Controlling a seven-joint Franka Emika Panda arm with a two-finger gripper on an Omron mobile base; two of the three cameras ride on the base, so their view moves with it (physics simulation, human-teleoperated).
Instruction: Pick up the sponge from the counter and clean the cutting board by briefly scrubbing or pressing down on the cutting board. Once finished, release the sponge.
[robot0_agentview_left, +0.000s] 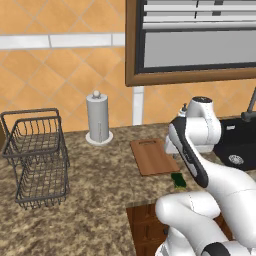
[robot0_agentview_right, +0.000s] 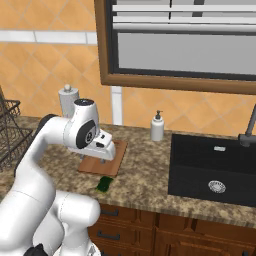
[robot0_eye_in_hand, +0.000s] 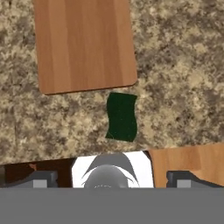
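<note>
Pincer (robot0_eye_in_hand: 113, 177): is being held spread wide with nothing between the tips, looking down from above the surface; its two dark fingertips (robot0_eye_in_hand: 39, 178) are being shown far apart at the bottom of the hand view.
Sponge (robot0_eye_in_hand: 122, 116): one dark green block is lying flat on the surface, just beside the near short edge of the cutting board, apparently not touching it, close to the front edge; it is sitting between and beyond the two tips, so a descent for the pick-up is judged to be under preparation.
Cutting board (robot0_eye_in_hand: 83, 43): one reddish-brown board is lying flat on the surface (robot0_eye_in_hand: 183, 65), beyond the sponge, its slot handle at the far end in the left base view.
Task stage: the sponge is judged not yet picked up; scrubbing is still to be done.
Other items, counted: one paper towel holder (robot0_agentview_left: 98, 118), one wire basket rack (robot0_agentview_left: 36, 155), one soap dispenser (robot0_agentview_right: 157, 126), one black sink (robot0_agentview_right: 212, 170).
</note>
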